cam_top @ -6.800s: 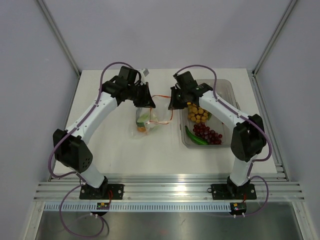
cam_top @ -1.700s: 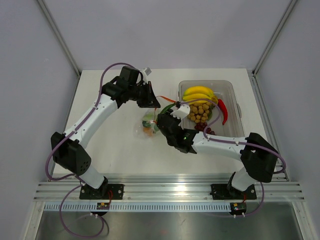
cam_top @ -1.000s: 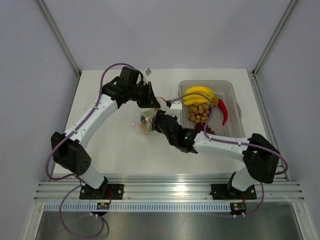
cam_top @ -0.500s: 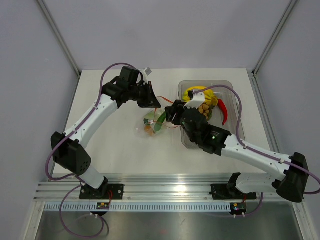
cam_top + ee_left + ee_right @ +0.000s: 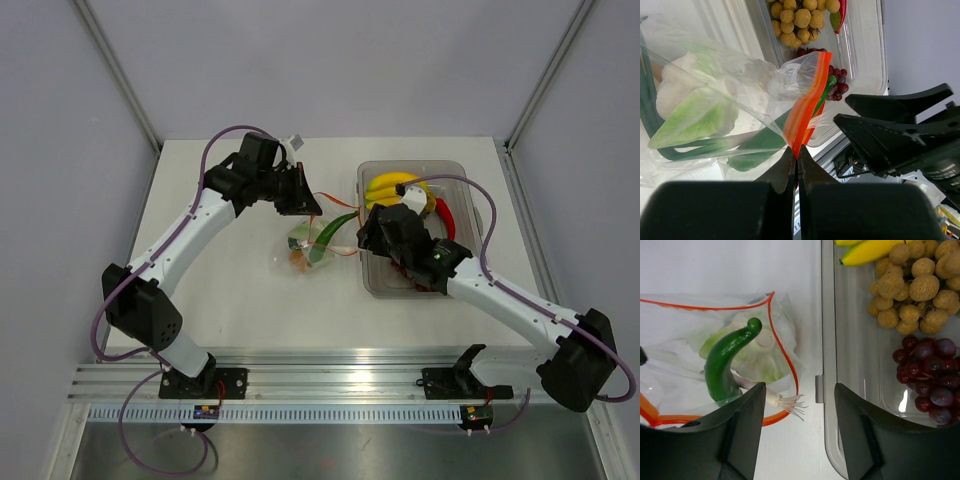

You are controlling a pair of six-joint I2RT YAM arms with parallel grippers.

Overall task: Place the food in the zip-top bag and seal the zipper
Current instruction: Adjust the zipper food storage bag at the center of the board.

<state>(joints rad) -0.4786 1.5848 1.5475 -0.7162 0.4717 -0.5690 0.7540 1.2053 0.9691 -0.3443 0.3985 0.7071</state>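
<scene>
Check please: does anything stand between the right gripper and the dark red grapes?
Nothing visible does. The grapes lie uncovered in the open tub, and the right gripper hangs open above its left wall. The brown ball cluster lies beside them, not on them.

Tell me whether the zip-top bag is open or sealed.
Open: the zipper spreads in a wide loop around the mouth, the left claw pinching one end.

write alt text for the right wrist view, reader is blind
The open right gripper hovers over a clear zip-top bag whose red-edged mouth rings a green pepper; bananas, a brown ball cluster and grapes sit in the tub beside it.
</scene>
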